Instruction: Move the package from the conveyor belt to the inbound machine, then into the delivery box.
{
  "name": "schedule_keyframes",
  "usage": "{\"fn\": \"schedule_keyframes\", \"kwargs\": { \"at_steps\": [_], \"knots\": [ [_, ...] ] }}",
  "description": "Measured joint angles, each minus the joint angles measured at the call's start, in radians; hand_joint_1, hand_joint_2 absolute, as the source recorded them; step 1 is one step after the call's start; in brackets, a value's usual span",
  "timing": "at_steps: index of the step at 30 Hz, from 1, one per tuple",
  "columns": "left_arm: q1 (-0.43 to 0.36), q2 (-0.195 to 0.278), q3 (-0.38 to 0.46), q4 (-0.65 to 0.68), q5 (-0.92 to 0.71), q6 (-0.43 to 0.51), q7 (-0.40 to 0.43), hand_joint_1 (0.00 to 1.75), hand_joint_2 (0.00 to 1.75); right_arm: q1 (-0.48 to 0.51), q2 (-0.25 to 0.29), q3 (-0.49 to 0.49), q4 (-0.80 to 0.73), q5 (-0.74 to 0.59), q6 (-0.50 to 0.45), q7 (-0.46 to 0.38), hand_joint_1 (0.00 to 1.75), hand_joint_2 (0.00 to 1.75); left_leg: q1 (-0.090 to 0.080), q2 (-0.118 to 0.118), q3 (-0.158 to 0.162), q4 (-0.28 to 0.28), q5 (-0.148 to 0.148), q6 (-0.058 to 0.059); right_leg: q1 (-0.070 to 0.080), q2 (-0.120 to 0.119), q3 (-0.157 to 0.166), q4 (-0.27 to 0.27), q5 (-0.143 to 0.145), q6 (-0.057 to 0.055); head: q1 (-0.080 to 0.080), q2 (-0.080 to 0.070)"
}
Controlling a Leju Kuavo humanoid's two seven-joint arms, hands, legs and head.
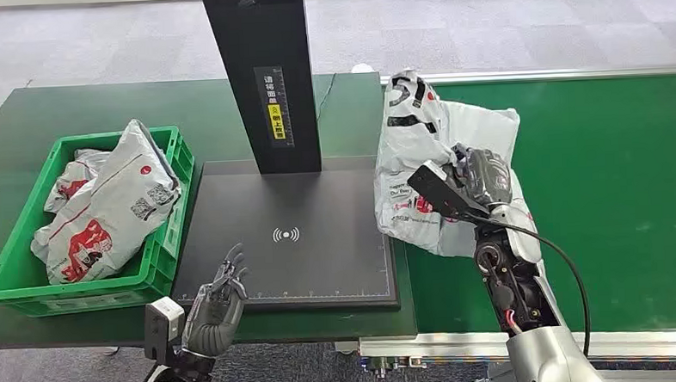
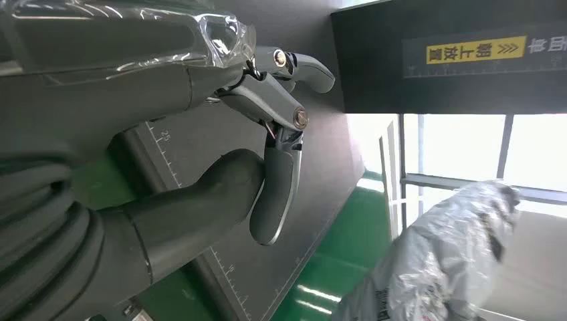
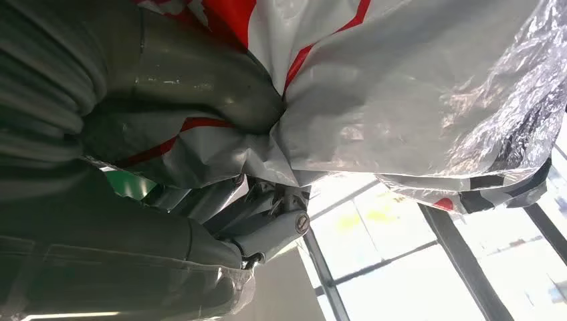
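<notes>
Package [image 1: 419, 153], a grey bag, is gripped by the right hand [image 1: 480, 176] over the edge between the green conveyor belt [image 1: 610, 188] and the black inbound machine [image 1: 293, 236]. The left hand [image 1: 219, 304] holds nothing, fingers apart, near the green delivery box [image 1: 19, 257] with bags inside.

Package [image 1: 419, 166]: silver-grey plastic, red and black print. Conveyor belt [image 1: 610, 188]: bright green. Inbound machine [image 1: 293, 236]: matt black, white symbol, yellow label on post. Delivery box [image 1: 27, 256]: green, grey-and-red parcels [image 1: 103, 210] inside. Surface [image 1: 47, 117]: dark green.
</notes>
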Motion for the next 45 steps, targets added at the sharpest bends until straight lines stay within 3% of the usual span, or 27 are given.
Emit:
{"fn": "schedule_keyframes", "kwargs": {
  "at_steps": [4,9,16,23,33,40,45],
  "knots": [
    [-0.005,0.000,0.001,0.001,0.000,0.010,-0.019,0.00,1.75,0.025,0.014,-0.004,-0.078,-0.081,-0.024,-0.087,1.75,1.75,0.000,0.000,0.000,0.000,0.000,0.000,0.000,0.000,0.000,0.000,0.000,0.000,0.000,0.000],
    [-0.031,0.004,0.001,0.015,0.000,0.011,-0.051,0.00,1.75,0.057,0.036,0.028,-0.170,-0.195,0.049,-0.243,1.75,1.75,0.000,0.000,0.000,0.000,0.000,0.000,0.000,0.000,0.000,0.000,0.000,0.000,0.000,0.000],
    [-0.075,0.016,-0.003,0.048,0.002,-0.006,-0.074,0.00,1.75,0.064,0.051,0.241,-0.190,-0.127,0.087,-0.362,1.75,1.75,0.001,0.000,0.000,0.000,0.000,0.000,0.001,0.000,0.000,0.000,0.000,0.000,0.000,0.000],
    [-0.081,0.029,-0.004,0.070,0.003,-0.006,-0.083,0.00,1.75,0.057,0.059,0.415,-0.150,-0.142,0.199,-0.371,1.75,1.75,0.001,0.000,0.000,0.000,0.000,0.000,0.001,0.000,0.000,0.000,0.000,0.000,0.000,0.000],
    [-0.081,0.039,-0.004,0.084,-0.004,0.002,-0.083,0.00,1.75,0.019,0.069,0.520,-0.060,-0.094,0.214,-0.345,1.75,1.75,0.001,0.000,0.000,0.000,0.000,0.000,0.001,0.000,0.000,0.000,0.000,0.000,0.000,0.000],
    [-0.073,0.043,-0.001,0.087,-0.009,0.016,-0.075,0.00,1.75,-0.038,0.092,0.599,0.090,0.006,0.215,-0.198,1.75,1.75,0.001,0.000,0.000,0.000,0.000,0.000,0.001,0.000,0.000,0.000,0.000,0.000,0.000,0.000],
    [-0.066,0.043,-0.001,0.087,-0.013,0.018,-0.071,0.00,1.75,-0.067,0.099,0.619,0.169,0.038,0.171,-0.160,1.75,1.75,0.001,0.000,0.000,0.000,0.000,0.000,0.001,0.000,0.000,0.000,0.000,0.000,0.000,0.000]
  ]
}}
